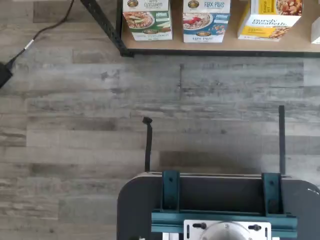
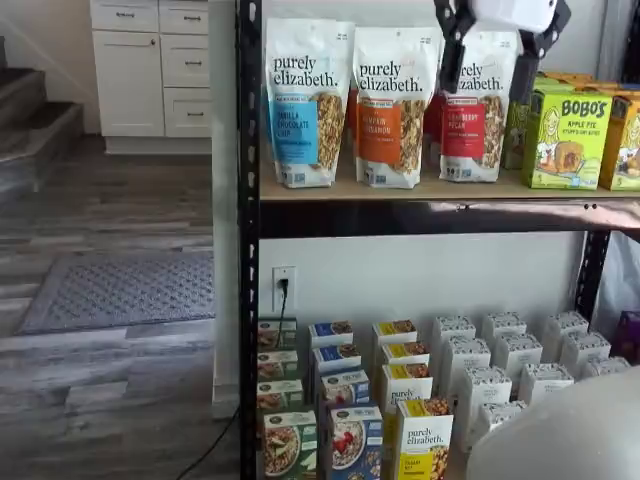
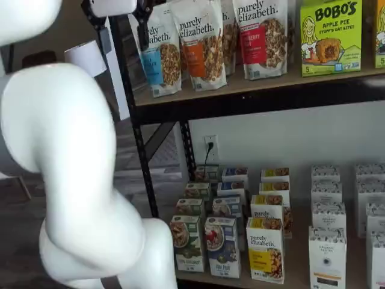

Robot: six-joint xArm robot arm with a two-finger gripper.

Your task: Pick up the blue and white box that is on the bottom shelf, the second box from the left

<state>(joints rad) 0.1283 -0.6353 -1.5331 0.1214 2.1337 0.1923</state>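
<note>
Gripper hangs high with fingers spread, holding nothing; drop to the bottom shelf, square up on the blue and white box, clear the green-trimmed box.

Blue and white box top cropped; arm hides floor.

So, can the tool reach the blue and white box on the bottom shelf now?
Probably yes. The tool, open, hangs high beside the granola bags, far above the blue and white box. That box stands in the front row of the bottom shelf, nothing before it.
</note>
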